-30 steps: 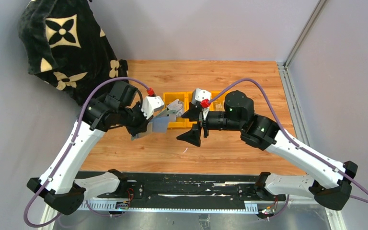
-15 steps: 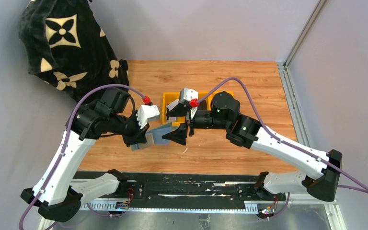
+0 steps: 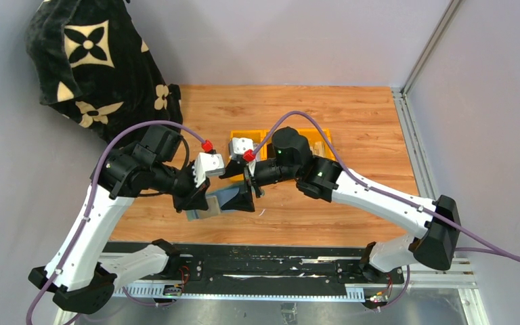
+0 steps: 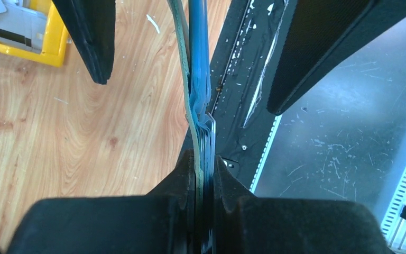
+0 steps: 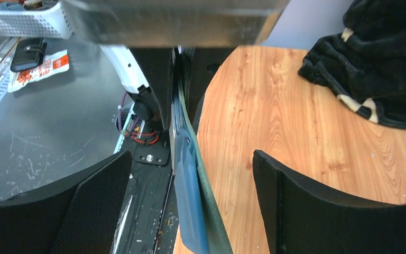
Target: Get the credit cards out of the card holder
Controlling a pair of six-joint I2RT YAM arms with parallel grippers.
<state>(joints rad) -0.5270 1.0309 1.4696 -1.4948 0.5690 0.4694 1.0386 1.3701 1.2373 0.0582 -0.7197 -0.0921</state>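
Card holder, hanging edge-on over the near centre of the wooden table, is being pinched at its left end by the left gripper, whose jaws are clamping tight on the folded layers. The right gripper, which was standing off to the right a second ago, is now straddling the holder's free right end, fingers spread wide and touching nothing. The credit cards are not showing separately; only thin stacked edges are appearing in the fold. With the approach seemingly complete, closing on a card edge is judged the pending step.
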